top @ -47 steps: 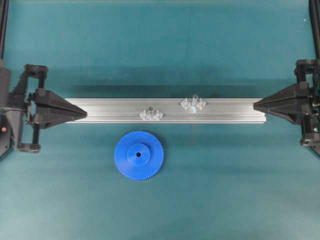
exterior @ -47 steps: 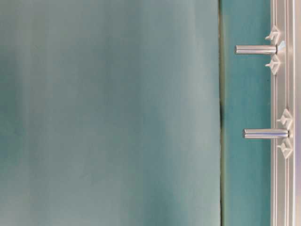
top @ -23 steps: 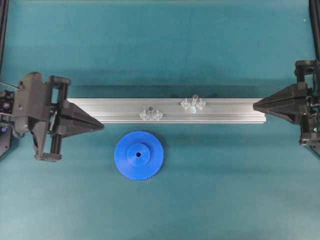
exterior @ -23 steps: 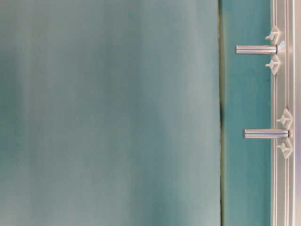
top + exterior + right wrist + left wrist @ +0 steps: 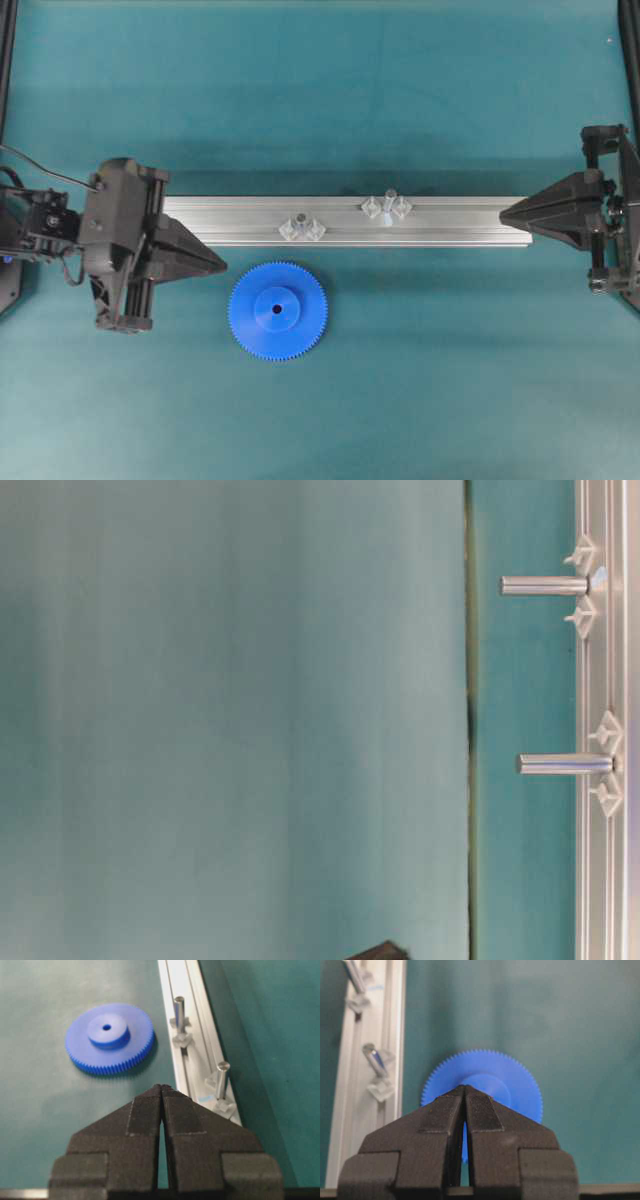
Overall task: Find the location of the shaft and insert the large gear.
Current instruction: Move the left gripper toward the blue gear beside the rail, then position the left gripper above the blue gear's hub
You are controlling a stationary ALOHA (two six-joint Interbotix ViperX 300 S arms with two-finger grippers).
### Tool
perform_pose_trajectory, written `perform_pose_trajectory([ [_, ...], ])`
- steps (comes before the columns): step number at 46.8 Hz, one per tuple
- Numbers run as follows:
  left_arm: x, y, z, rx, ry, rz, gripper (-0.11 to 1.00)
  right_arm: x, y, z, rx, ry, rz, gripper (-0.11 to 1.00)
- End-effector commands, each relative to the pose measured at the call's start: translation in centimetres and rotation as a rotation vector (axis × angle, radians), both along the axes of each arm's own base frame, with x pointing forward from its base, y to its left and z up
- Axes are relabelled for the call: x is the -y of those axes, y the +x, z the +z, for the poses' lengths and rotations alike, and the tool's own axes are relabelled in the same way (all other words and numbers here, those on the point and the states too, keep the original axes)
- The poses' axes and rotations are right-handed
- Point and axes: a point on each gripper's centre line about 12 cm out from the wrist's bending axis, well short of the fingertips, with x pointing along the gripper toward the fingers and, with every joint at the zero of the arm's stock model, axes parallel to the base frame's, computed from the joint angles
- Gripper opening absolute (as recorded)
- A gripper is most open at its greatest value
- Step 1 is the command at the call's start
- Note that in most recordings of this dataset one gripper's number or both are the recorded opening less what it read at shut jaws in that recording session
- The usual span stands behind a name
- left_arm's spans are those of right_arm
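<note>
We see the flat bright-blue toothed plastic gear [image 5: 277,311] lying on the teal table cover [image 5: 450,380], just on the near side of the long grooved aluminium rail [image 5: 450,222] and apart from it, hub up with its small centre hole showing. The left gripper [image 5: 222,266], black and wedge-shaped, has its fingers pressed together with nothing between them; its tip sits just left of the gear's rim, over the table just on the near side of the rail. In the left wrist view the tip points straight at the raised hub.

The right gripper [image 5: 503,212] is likewise pressed shut and empty, at the right end of the rail.

Two small upright silvery pins stand on the rail. We take the right-hand one [image 5: 389,200], flanked by clear diamond-shaped pieces, to be the shaft; the left pin with the dark top [image 5: 299,219] stands close to the gear.

As we judge it, the step in hand is the approach for the pick-up. To do it well we need to spread the fingers before descending, and straddle either the hub or the rim. We favour the hub, since that keeps the gear level and leaves the hole readable for alignment. Coming down too near the rail risks nudging the gear against it.
</note>
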Motion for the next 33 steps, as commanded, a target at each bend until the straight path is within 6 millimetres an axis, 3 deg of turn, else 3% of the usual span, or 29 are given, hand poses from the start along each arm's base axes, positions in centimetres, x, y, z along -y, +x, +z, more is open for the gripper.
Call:
perform_pose_trajectory([
  [1, 0.4, 0.8, 1.0, 0.025, 0.000, -0.012, 0.01, 0.1, 0.3, 0.5, 0.013, 0.010, -0.010, 0.01],
  [22, 0.8, 3.3, -0.2, -0.046, -0.030, 0.007, 0.01, 0.6, 0.2, 0.3, 0.008, 0.007, -0.030, 0.01],
  [33, 1.5, 4.4, -1.9, -0.121, -0.019, -0.009, 0.01, 0.6, 0.1, 0.0, -0.001, 0.007, -0.032, 0.01],
])
